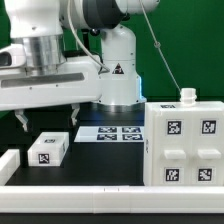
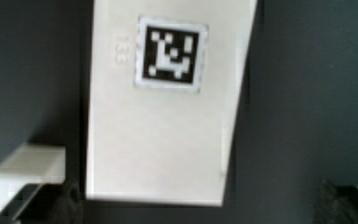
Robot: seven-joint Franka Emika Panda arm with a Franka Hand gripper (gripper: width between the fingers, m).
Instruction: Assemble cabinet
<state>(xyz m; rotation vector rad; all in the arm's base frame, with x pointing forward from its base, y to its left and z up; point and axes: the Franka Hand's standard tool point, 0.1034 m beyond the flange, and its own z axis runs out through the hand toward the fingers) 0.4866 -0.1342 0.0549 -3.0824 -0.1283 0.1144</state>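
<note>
The cabinet (image 1: 185, 145) is the large white boxy body with square tags, standing at the exterior view's right, with a small white knob (image 1: 186, 96) on top. A smaller white block (image 1: 48, 148) with tags lies on the dark table at the exterior view's left. My gripper (image 1: 50, 118) hangs open and empty right above this block, a finger on each side. In the wrist view the block (image 2: 167, 120) fills the middle with one of its tags (image 2: 171, 52). My gripper (image 2: 194, 212) is spread wide above its near end, not touching it.
The marker board (image 1: 110, 132) lies flat in front of the robot base. A low white piece (image 1: 8, 165) sits at the exterior view's far left and shows in the wrist view (image 2: 25, 170) beside the block. A white ledge (image 1: 100, 200) runs along the front.
</note>
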